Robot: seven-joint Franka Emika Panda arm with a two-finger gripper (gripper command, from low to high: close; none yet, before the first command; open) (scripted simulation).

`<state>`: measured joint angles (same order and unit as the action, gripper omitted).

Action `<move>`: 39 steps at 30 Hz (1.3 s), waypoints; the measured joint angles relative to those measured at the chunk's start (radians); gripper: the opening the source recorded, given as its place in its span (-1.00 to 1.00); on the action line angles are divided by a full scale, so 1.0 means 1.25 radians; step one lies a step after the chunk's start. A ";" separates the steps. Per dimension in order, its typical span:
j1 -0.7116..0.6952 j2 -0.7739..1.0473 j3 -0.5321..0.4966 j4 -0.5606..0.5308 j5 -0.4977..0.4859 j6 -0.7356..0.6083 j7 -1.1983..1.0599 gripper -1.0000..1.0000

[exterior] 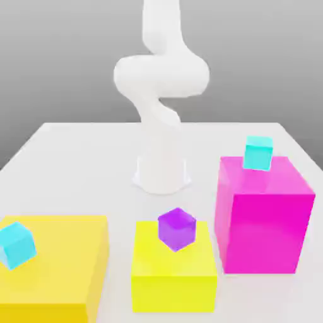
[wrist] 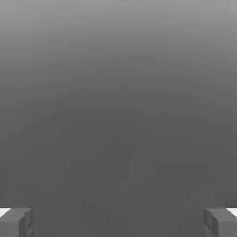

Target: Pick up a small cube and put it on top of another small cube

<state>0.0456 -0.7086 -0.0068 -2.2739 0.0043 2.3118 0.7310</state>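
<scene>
The small purple cube (exterior: 176, 229) sits turned corner-on atop the small yellow block (exterior: 173, 265), at six o'clock from the arm's base (exterior: 161, 176) in the exterior view. The gripper (wrist: 118, 222) has its fingers (wrist: 16, 222) spread wide with nothing between them, facing blank grey, so I judge it well above. Cyan cubes wait at eight o'clock (exterior: 16, 245) and three (exterior: 258, 153), the latter on the magenta block (exterior: 265, 214). White table (exterior: 82, 164), plenty of room.

Counted on the counter (exterior: 76, 151): one small purple cube (exterior: 176, 229); two small cyan cubes (exterior: 16, 245) (exterior: 258, 153); two yellow blocks (exterior: 53, 268) (exterior: 173, 277); one magenta block (exterior: 265, 217). One robot arm (exterior: 161, 94).
</scene>
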 joint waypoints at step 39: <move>0.336 1.127 0.098 0.318 -0.114 0.206 -0.669 -1.00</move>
<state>0.4652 0.6999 0.1162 -1.8762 -0.1383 2.5690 -0.1047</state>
